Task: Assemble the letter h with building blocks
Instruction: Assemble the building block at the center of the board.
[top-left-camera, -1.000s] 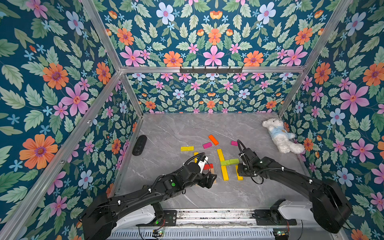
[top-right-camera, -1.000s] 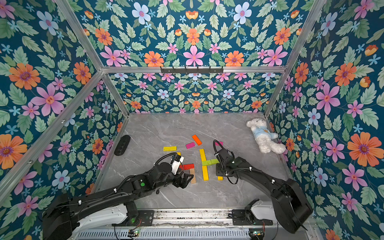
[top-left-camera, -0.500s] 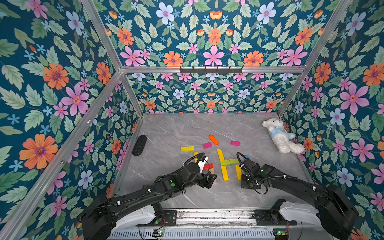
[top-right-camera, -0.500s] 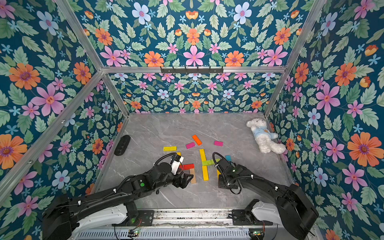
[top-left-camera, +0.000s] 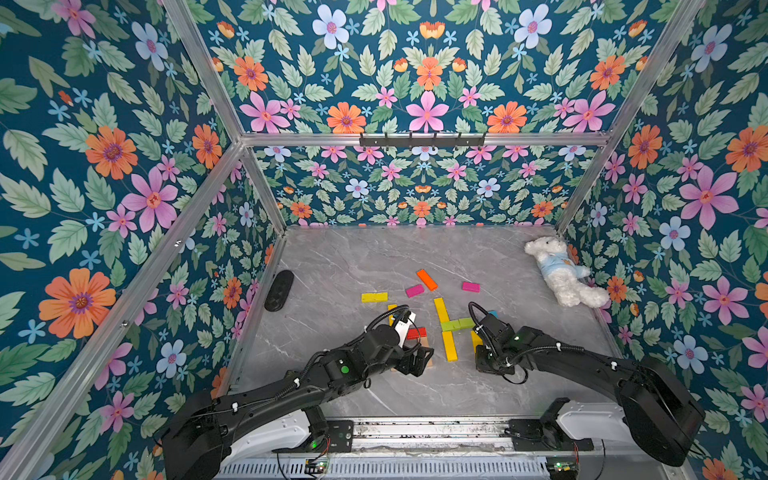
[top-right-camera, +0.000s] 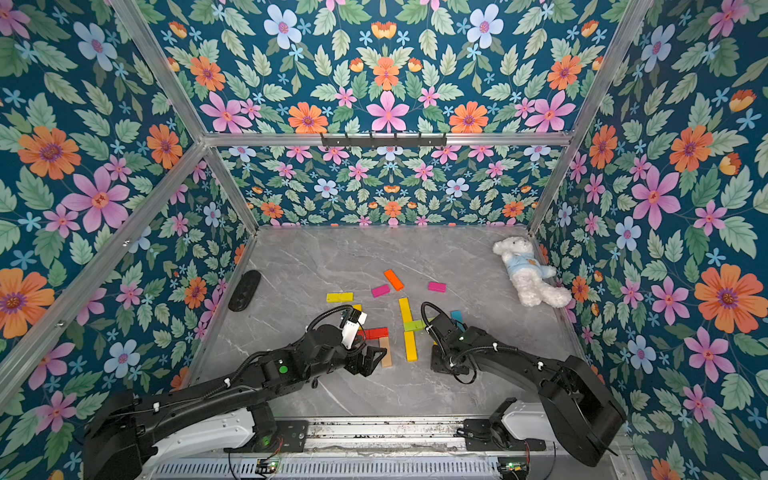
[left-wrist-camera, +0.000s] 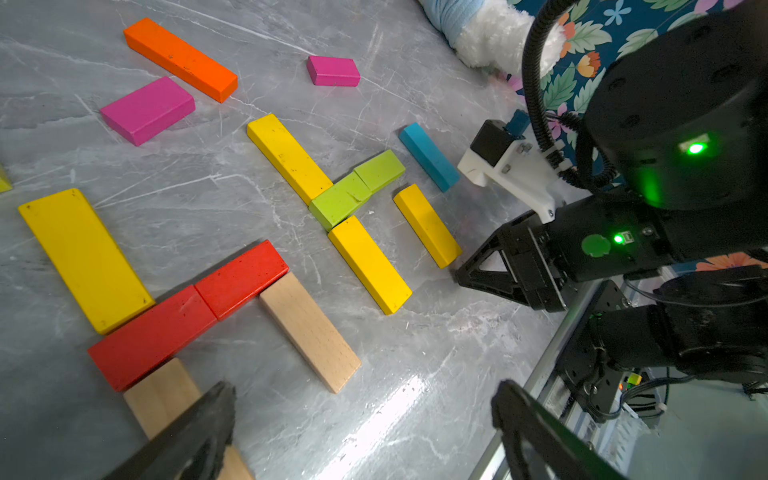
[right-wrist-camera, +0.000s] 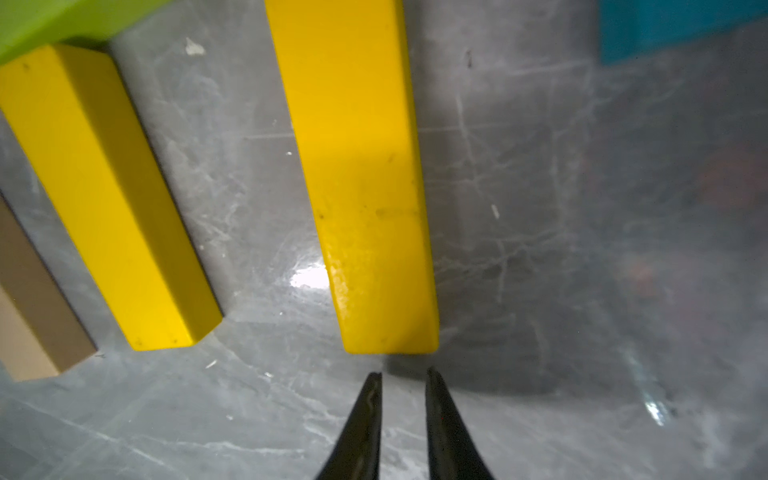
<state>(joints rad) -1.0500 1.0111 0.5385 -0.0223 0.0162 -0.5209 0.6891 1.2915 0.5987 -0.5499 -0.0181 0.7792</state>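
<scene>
In a top view the right claw (top-left-camera: 484, 361) sits near the table's (top-left-camera: 374, 257) front edge, just short of the loose yellow bar (top-left-camera: 475, 340). The left claw (top-left-camera: 417, 361) is farther off. From the left wrist, that claw is spread wide and empty. From the right wrist, the bar's long axis runs straight away from the right claw's tips, which are barely parted and hold nothing.

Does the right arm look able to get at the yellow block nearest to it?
Probably yes: the right end effector sits just short of the yellow block, only table between. Its jaws stand barely apart, narrower than the block, so they must open first.
</scene>
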